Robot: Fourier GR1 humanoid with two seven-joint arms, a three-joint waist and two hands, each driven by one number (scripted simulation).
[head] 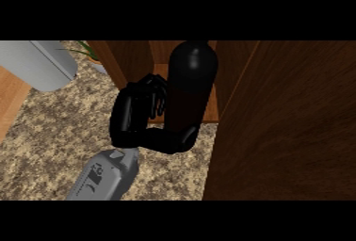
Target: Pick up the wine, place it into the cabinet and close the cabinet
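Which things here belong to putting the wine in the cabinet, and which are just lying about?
For the job:
wine
cabinet
door, standing open
left hand, fingers curled round the wine

Lying about:
grey object, top left
plant, beside the cabinet

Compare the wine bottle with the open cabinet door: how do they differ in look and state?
The wine bottle is black; the cabinet door is brown wood. The bottle is rounded, while the door is a flat panel. The bottle is held by the left hand, whose fingers curl round it; nothing touches the door.
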